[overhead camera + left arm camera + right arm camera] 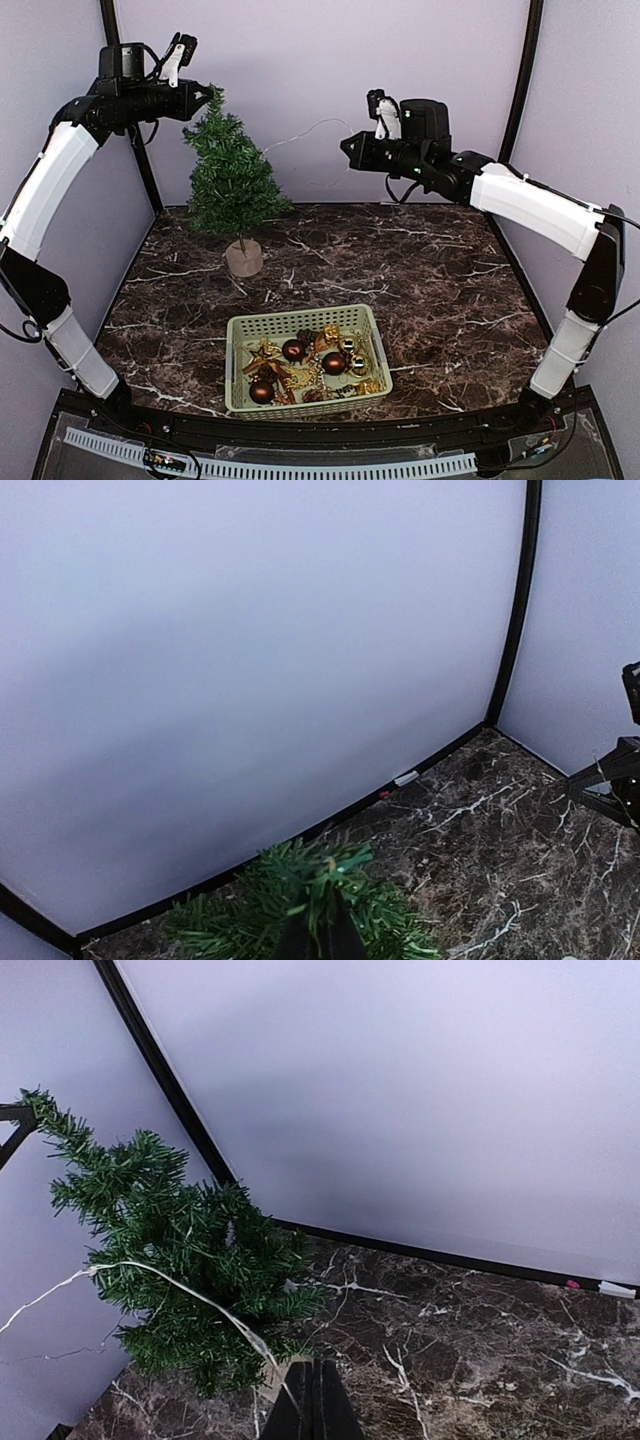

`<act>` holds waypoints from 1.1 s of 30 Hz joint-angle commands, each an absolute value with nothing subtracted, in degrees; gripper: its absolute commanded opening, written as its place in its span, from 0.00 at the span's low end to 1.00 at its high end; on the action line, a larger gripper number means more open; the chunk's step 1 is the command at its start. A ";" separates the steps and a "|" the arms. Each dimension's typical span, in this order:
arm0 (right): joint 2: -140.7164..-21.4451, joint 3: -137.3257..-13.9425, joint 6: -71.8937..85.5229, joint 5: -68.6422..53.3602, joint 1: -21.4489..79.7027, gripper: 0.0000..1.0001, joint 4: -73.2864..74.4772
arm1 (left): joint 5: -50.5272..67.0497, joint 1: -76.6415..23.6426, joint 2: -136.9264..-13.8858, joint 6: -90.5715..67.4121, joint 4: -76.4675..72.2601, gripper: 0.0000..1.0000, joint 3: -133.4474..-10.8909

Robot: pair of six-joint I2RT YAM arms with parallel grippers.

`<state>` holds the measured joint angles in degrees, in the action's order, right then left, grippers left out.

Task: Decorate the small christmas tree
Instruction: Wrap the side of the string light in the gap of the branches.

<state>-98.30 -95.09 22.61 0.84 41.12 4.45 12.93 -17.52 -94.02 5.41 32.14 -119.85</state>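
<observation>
Left jaws pinch the small christmas tree; right jaws grip a thin white strand.

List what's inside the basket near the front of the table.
The basket holds dark red baubles and glittery gold ornaments, piled together. Whatever lies beneath that pile is covered, as is the basket floor under it.
</observation>
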 commanded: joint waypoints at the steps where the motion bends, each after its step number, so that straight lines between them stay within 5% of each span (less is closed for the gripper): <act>1: -96.13 -97.94 21.09 6.92 40.69 0.00 6.04 | 23.00 -17.49 -91.33 5.87 27.06 0.00 -118.79; 15: -104.61 -118.22 16.64 16.83 40.62 0.00 20.92 | 39.10 -17.49 -86.94 -1.21 19.07 0.00 -114.36; 33: -104.45 -114.37 16.08 17.16 38.92 0.00 20.89 | 46.89 -17.41 -78.77 -8.43 6.81 0.04 -96.60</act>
